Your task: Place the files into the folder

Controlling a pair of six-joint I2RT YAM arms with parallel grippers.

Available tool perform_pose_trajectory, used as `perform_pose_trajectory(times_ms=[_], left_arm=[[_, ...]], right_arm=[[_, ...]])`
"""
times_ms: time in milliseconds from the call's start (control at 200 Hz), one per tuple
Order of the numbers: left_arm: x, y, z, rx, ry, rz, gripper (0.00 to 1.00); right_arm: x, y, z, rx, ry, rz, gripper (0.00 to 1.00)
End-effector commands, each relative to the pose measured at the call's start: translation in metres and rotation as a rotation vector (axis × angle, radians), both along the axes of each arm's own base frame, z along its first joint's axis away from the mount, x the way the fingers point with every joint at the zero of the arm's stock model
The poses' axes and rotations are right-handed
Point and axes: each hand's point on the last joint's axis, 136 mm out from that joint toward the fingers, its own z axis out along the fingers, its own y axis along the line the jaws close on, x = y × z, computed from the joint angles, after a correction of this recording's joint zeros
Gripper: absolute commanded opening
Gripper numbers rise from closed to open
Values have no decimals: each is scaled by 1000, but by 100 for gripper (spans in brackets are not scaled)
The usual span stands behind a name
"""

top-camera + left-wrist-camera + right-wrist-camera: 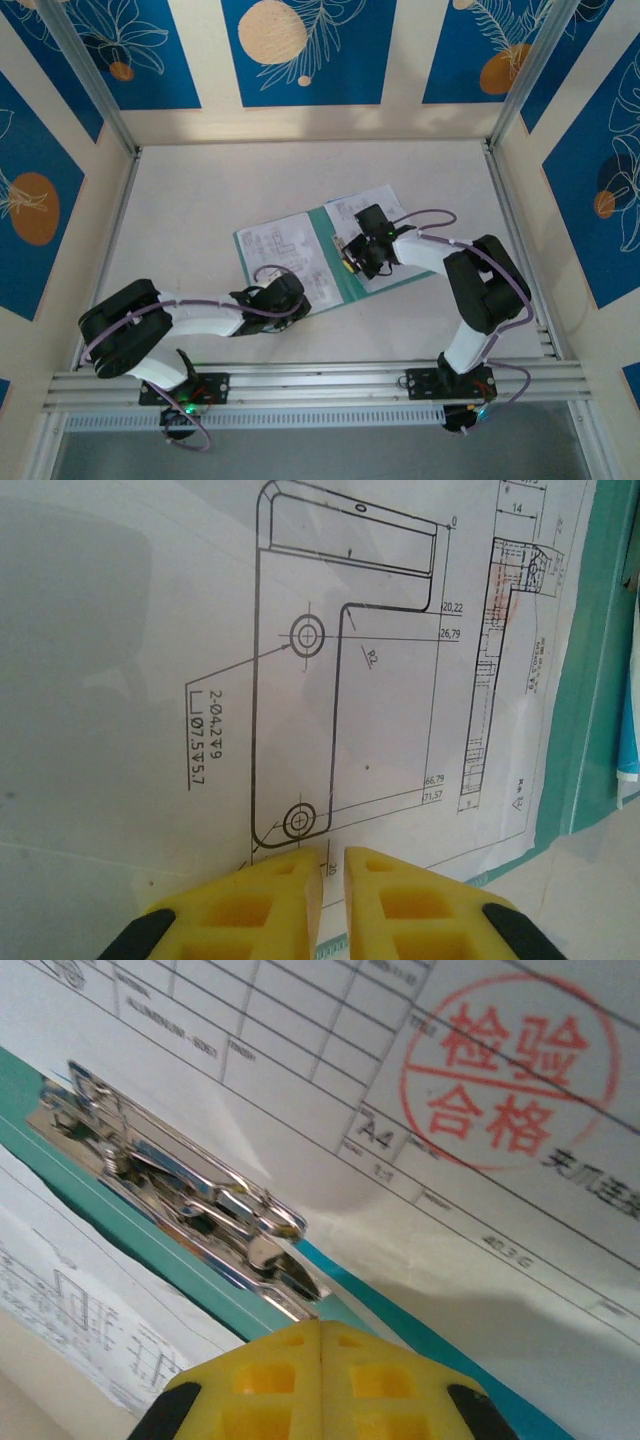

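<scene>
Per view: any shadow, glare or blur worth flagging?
Top external: even light, no glare on the table. Left wrist: broad grey shadow across the left of the sheet, lines crisp, left pincer soft. Right wrist: clip glints, red stamp readable.

Top view: bright, even, diffuse light from overhead. Counter (250, 180) pale, nearly washed out beyond the folder (330, 232). Short, soft shadows under both arms (200, 315) on the near side of the folder. Frame posts (95, 75) splay outward toward the corners, as with a wide lens.

Left wrist: files (380, 680) sharp, print legible. Broad grey shadow over the sheet left of the folder's teal edge. Left end effector (330, 900) soft-focus.

Right wrist: very close. Clip (190, 1190) on the folder throws white glints. Soft shadow under the sheet beside it. Right end effector (320, 1380) blurred.
</scene>
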Motion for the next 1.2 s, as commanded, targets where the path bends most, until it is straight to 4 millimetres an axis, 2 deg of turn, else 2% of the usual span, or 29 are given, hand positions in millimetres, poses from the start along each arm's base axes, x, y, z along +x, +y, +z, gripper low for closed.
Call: perform_pose_trajectory(times_ms=[0,280,495,605,685,835,960,1195], left_arm=[[-20,39,-33,157,93,18,16],[-20,40,-32,163,90,16,16],[-20,41,-32,168,89,14,16],[-20,42,-32,169,89,6,16],[-21,43,-32,176,89,-6,16],[-23,47,-36,190,97,-16,16],[-25,51,-38,210,99,-27,16],[-23,67,-37,244,93,-16,16]], right_arm=[[-18,-17,-5,-90,73,8,0],[-18,-17,-5,-76,84,7,0],[-10,-3,19,-65,-10,80,13],[-13,7,24,-80,-40,153,17],[-21,6,16,-133,-23,211,17],[-36,-3,-11,-189,51,266,15],[-47,-7,-30,-158,114,248,11],[-79,-12,-39,-190,205,233,10]])
